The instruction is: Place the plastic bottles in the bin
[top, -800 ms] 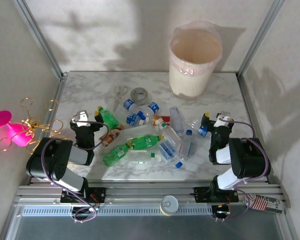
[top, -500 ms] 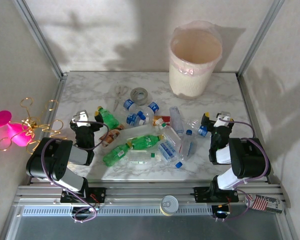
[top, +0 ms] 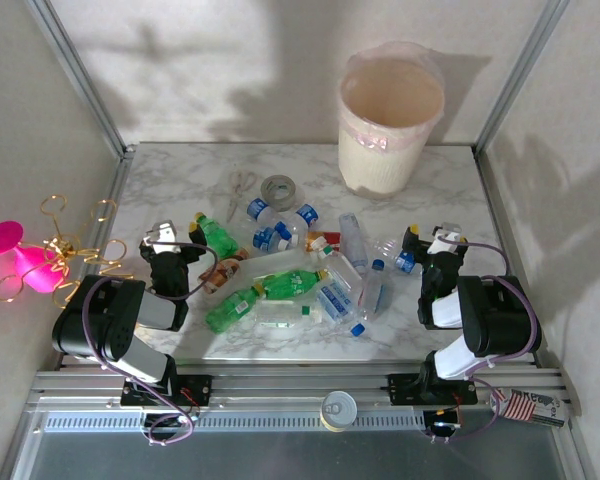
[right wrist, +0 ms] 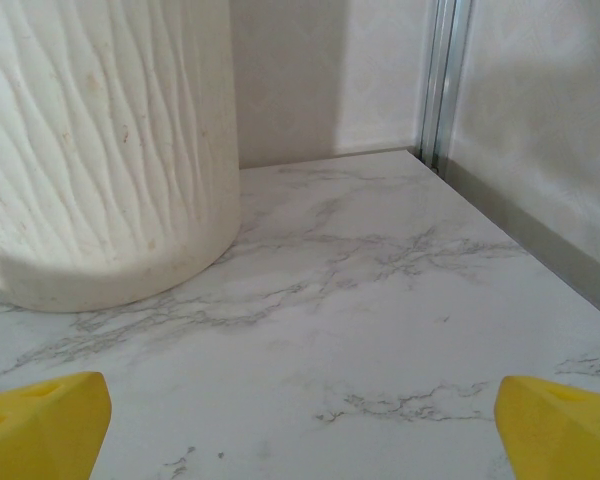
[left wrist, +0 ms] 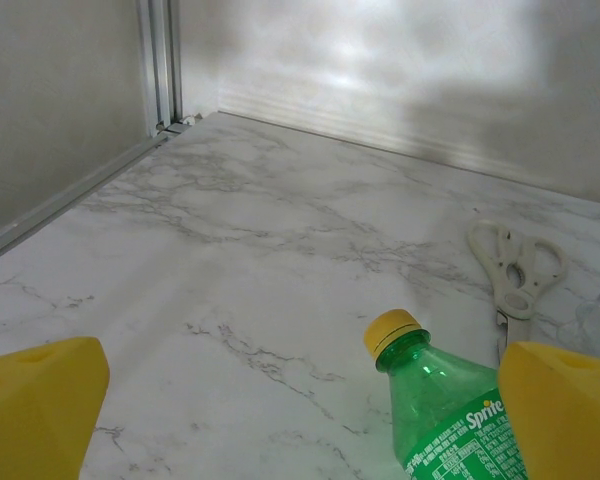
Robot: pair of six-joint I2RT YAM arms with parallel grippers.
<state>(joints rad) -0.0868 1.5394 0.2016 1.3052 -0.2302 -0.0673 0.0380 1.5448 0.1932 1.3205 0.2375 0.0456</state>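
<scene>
The plastic bottles [top: 290,280] lie heaped on the counter [top: 450,190] between the two sets of jaws. A green Sprite bottle [left wrist: 450,420] lies just ahead of the left jaws, which stand wide apart and hold nothing. White scissors [left wrist: 515,265] lie beyond it. The right jaws, likewise spread and empty, face the bin [right wrist: 110,150], ahead and to their left.

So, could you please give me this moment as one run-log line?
left tool open, empty, near green bottle | right tool open, empty, facing bin | plastic bottles lying on table
</scene>
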